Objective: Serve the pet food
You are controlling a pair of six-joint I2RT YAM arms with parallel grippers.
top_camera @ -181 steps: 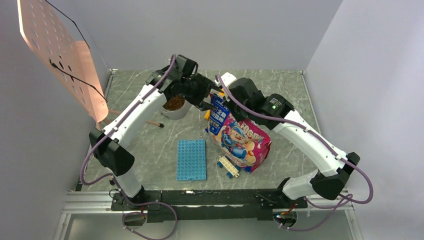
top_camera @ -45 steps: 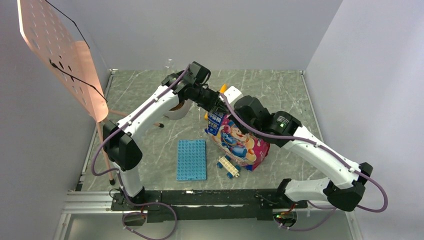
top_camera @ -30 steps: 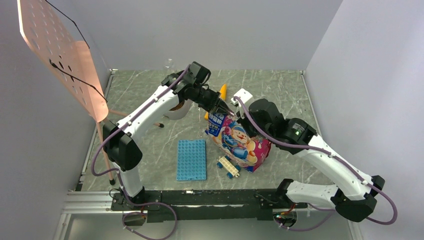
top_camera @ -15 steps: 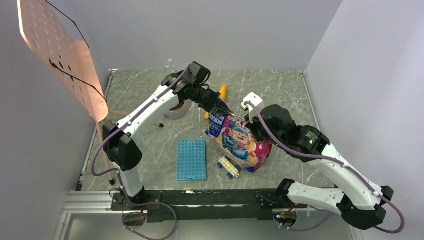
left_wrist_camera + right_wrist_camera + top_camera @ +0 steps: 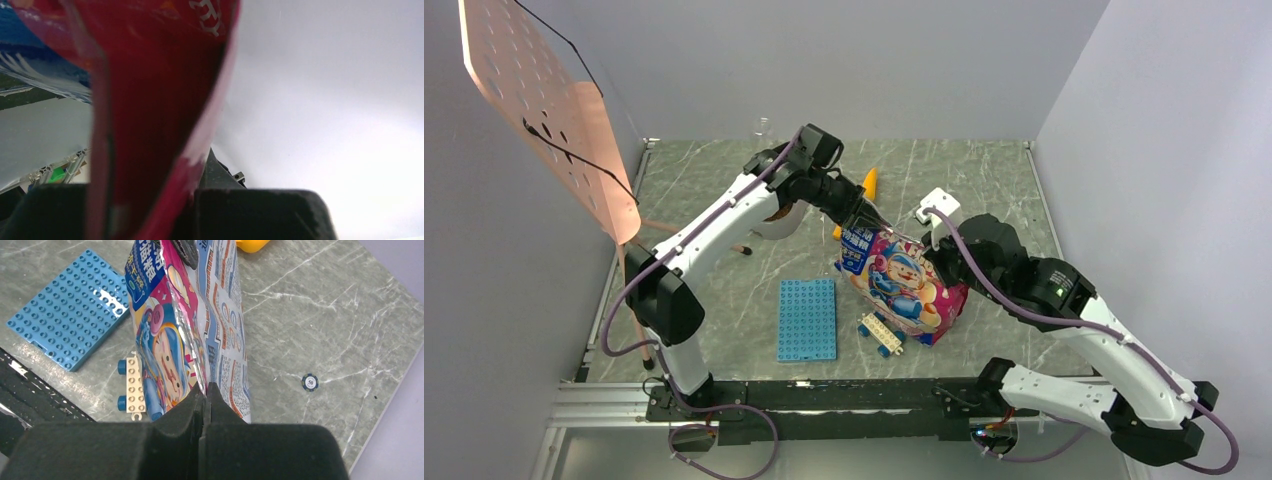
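Between left gripper (image 5: 862,213) fingers, pet food bag (image 5: 902,285) rim (right gripper (image 5: 205,390) likewise)

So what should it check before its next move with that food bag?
1. Grip of the left fingers on the top of the bag: ok.
2. Grip of the right fingers on the bag's edge: ok, clamped on the seam.
3. Bag mouth open for pouring: cannot tell.
4. View of the bowl: not ok, mostly hidden under the left arm.
5. Bag clear of the yellow scoop: cannot tell, it lies close behind.
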